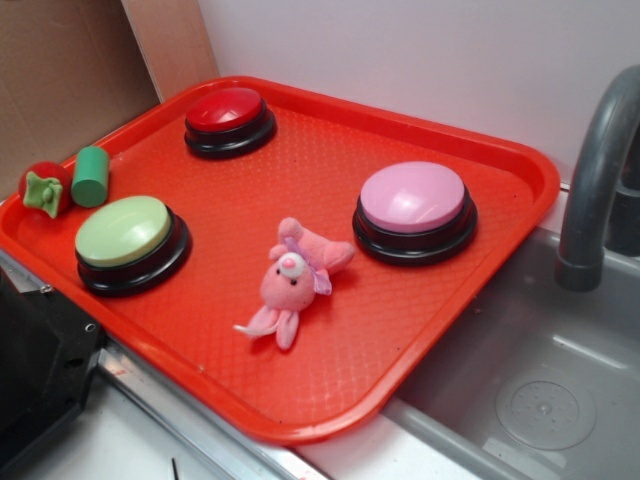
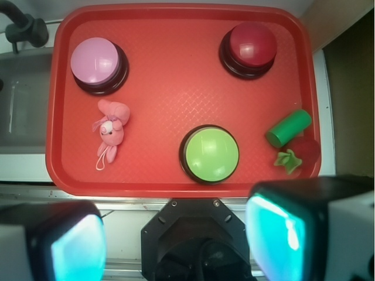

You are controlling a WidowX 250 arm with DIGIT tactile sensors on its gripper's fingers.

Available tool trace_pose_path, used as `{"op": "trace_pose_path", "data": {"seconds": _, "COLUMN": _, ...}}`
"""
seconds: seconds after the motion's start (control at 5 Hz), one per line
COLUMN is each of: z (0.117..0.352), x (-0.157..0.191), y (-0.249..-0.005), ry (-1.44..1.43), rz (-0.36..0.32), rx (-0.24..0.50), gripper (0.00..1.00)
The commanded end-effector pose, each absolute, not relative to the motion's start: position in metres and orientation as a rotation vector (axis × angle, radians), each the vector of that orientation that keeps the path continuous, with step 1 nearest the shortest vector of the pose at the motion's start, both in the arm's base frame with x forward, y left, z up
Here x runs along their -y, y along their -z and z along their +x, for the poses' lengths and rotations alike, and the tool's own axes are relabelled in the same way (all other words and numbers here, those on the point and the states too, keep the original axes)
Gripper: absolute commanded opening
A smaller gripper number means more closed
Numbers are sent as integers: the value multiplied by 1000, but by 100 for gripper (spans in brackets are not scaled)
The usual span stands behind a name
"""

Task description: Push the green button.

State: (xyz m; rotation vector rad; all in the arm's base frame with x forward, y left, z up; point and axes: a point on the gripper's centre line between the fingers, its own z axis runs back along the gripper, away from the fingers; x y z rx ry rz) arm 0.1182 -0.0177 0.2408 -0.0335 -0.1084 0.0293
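At the bottom of the wrist view, the gripper (image 2: 176, 246) is being held wide open and empty, short of the red tray (image 2: 176, 82) and seemingly well above it, though height is hard to judge. Just beyond it, the green button (image 2: 209, 153) is sitting near the tray's front edge. A descent drifting right is risking the green cylinder (image 2: 288, 128) and toy strawberry (image 2: 300, 154) being struck instead.
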Motion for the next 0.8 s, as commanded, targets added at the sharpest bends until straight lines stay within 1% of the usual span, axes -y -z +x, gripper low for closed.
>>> {"op": "trace_pose_path", "data": {"seconds": 0.0, "z": 118, "x": 18, "y": -241, "ry": -29, "rz": -33, "rx": 108, "gripper": 100}}
{"op": "trace_pose_path", "data": {"seconds": 0.2, "z": 128, "x": -13, "y": -199, "ry": -41, "rz": 17, "rx": 90, "gripper": 100}}
{"op": "trace_pose_path", "data": {"seconds": 0.4, "z": 134, "x": -27, "y": -157, "ry": -20, "rz": -10, "rx": 68, "gripper": 100}}
{"op": "trace_pose_path", "data": {"seconds": 0.6, "z": 139, "x": -36, "y": -120, "ry": 8, "rz": 4, "rx": 40, "gripper": 100}}
